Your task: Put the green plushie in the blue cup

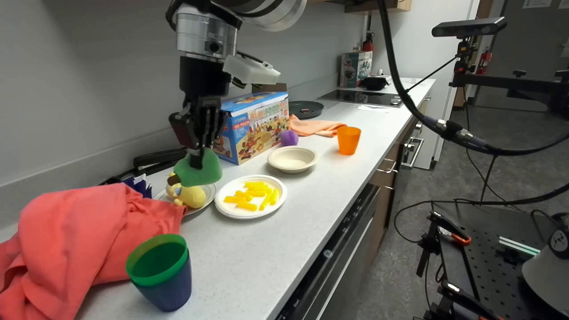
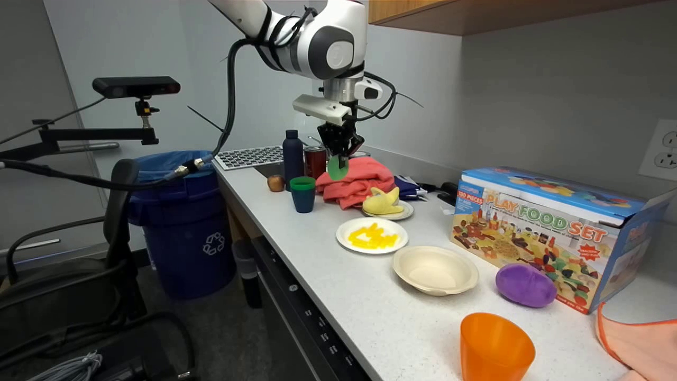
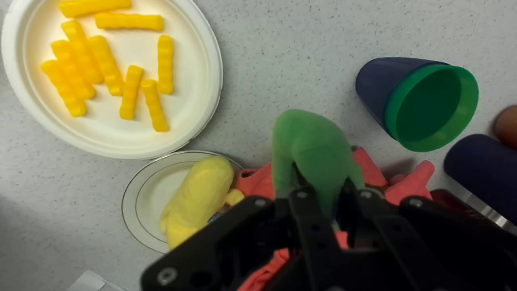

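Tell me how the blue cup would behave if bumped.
The blue cup might tip, since it narrows toward its base. It looks smooth, so it may be slippery. The green cup nested inside would probably travel with it.

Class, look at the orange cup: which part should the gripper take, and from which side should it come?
Probably the rim, coming straight down from above, one finger inside and one outside: the orange cup stands upright, its wide mouth facing up and its wall looking thin. The gripper holds the green plushie, which would have to be released first.
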Action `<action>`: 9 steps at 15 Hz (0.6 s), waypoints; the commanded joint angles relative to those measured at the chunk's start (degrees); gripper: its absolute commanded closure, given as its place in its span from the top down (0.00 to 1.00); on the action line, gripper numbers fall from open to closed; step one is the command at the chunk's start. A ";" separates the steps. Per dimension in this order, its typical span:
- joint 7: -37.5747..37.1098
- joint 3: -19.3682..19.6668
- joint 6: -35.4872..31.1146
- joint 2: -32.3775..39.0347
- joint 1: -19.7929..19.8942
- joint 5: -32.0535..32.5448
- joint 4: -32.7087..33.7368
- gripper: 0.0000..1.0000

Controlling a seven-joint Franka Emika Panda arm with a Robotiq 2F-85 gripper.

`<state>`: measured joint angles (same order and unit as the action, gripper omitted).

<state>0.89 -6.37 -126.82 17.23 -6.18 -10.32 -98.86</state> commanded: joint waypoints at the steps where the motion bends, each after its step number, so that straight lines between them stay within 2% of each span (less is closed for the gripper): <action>1: -0.11 -0.20 0.13 0.02 0.16 0.11 0.12 0.04; 9: 4.37 -3.11 2.45 2.09 -1.71 0.46 2.97 0.04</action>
<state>2.97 -8.13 -126.70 17.66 -7.04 -10.32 -98.89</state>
